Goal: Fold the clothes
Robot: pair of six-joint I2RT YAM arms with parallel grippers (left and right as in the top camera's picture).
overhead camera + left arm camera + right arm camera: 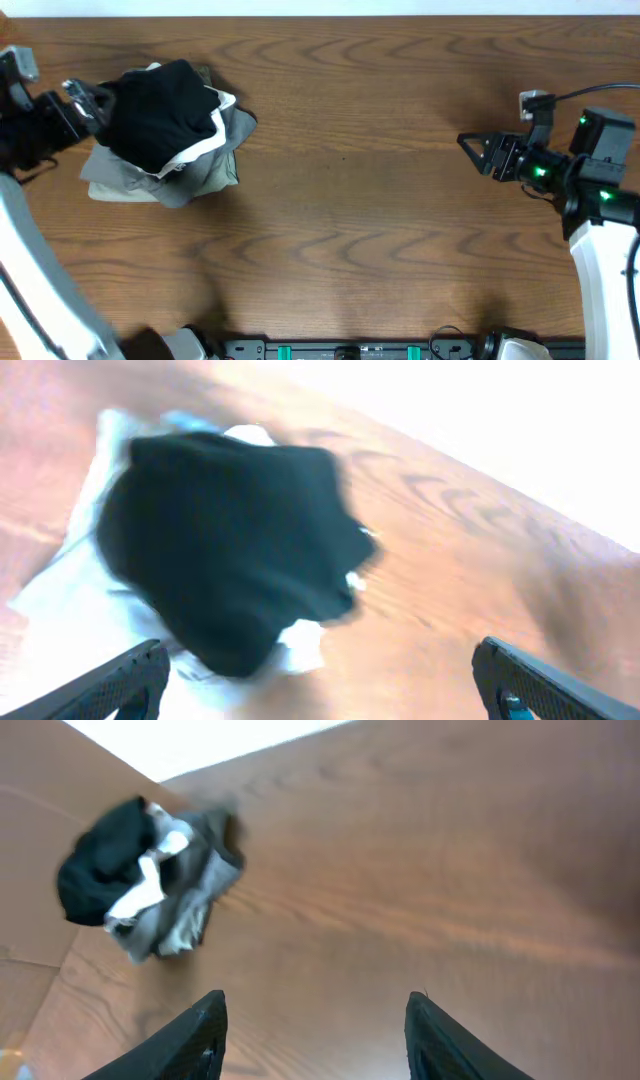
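The black polo shirt [160, 112] lies bunched on top of a pile of folded garments at the far left of the table. It also shows in the left wrist view [230, 540] and small in the right wrist view [95, 865]. No collar, logo or tag shows. My left gripper [88, 98] is open and empty at the pile's left edge, its fingers [320, 680] spread wide just short of the shirt. My right gripper [470, 145] is open and empty over bare wood at the right [315, 1020], far from the shirt.
Under the shirt lie a white folded garment [215, 140] and grey and olive folded garments [185, 180]. The wooden table [380, 230] stretches between the pile and the right arm. A black rail with green parts [350, 350] runs along the front edge.
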